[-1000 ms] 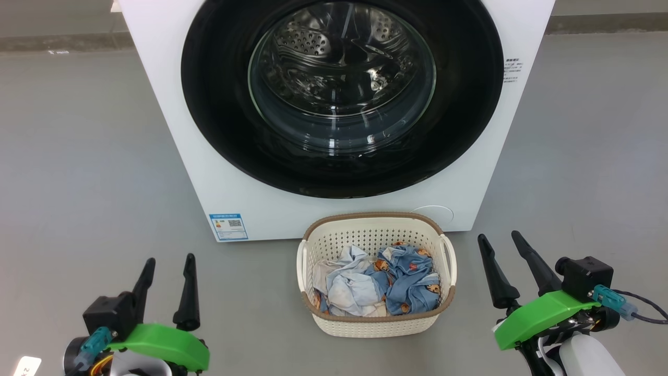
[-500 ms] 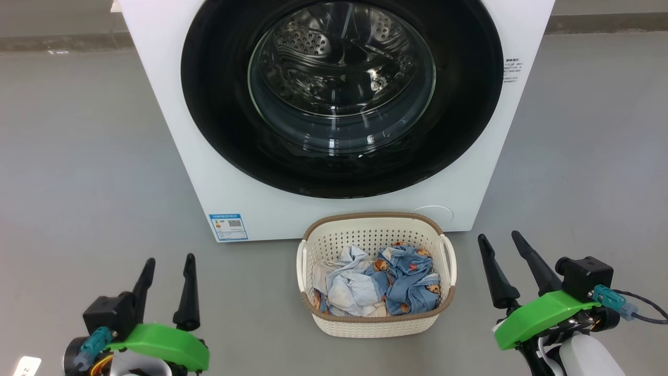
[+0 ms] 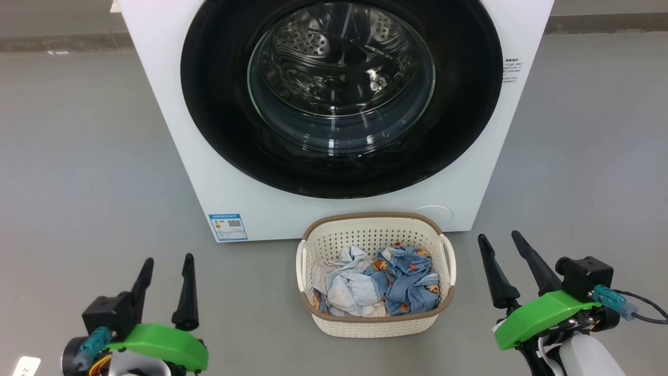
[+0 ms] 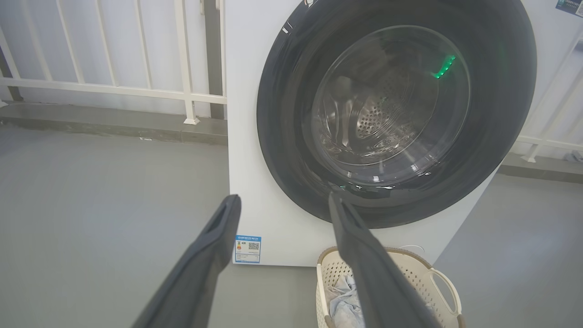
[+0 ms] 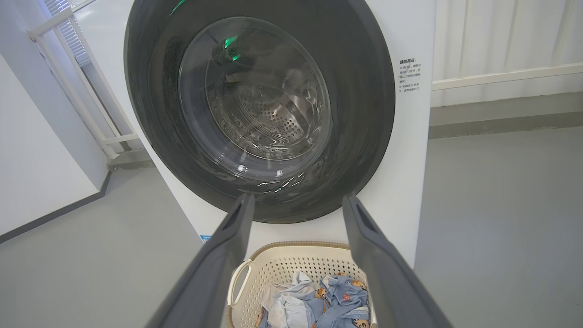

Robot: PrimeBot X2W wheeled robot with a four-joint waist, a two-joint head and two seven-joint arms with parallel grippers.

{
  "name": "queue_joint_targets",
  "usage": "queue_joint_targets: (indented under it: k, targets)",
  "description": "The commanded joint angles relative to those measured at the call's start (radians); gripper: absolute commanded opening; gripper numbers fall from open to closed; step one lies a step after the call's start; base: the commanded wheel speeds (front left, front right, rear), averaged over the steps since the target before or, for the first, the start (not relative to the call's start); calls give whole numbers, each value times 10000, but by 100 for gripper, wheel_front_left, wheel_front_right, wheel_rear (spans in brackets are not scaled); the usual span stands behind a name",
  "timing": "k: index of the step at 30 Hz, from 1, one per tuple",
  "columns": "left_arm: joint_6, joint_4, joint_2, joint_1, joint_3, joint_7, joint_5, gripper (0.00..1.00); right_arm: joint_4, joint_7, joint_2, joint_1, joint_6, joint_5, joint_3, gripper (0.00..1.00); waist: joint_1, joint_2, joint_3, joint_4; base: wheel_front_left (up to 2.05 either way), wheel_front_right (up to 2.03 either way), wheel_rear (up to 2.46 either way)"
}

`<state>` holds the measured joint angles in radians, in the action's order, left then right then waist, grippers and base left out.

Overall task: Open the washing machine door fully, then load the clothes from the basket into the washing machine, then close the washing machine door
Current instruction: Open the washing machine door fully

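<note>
glossy round black washing machine door (image 3: 342,94) shut at twelve o'clock; cream perforated plastic basket (image 3: 373,216) of blue bear-print clothes (image 3: 376,287) at six. left gripper (image 3: 169,258) at seven and right gripper (image 3: 498,234) at five gape empty; a pull could slip off its slick rim.

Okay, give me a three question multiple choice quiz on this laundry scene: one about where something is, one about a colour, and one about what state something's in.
1. Where does the basket stand?
A) on the floor, in front of the washing machine
B) on top of the machine
C) inside the drum

2. What colour is the basket's rim?
A) green
B) brown
C) red

3. How is the washing machine door?
A) swung fully open
B) taken off
C) shut

Answers:
1 A: it sits on the grey floor just below the door.
2 B: a brown woven-look band runs round its top.
3 C: the door lies flush against the machine's front, and the clothes lie in the basket.
</note>
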<state>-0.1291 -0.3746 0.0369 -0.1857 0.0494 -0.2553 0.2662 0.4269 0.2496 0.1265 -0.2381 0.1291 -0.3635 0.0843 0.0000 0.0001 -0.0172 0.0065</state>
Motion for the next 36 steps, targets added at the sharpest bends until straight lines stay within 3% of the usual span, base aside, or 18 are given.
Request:
queue_joint_targets:
  k: [1, 25, 36]
  targets:
    - [-15, 219, 135, -426, -354, -65, -106, 100, -226, 122, 15, -388, 16, -10, 211, 100, 0, -1, 3, -2, 26, 26, -53]
    - [-15, 344, 134, -430, -311, -65, 70, 100, -270, 122, -30, -375, 16, 1, 105, 100, 0, -1, 102, -71, 92, 93, -186]
    - [-15, 413, 134, -370, -263, -65, 85, 100, -267, 122, -79, -343, 16, 33, 65, 100, 0, -1, 149, -69, 28, 28, -57]
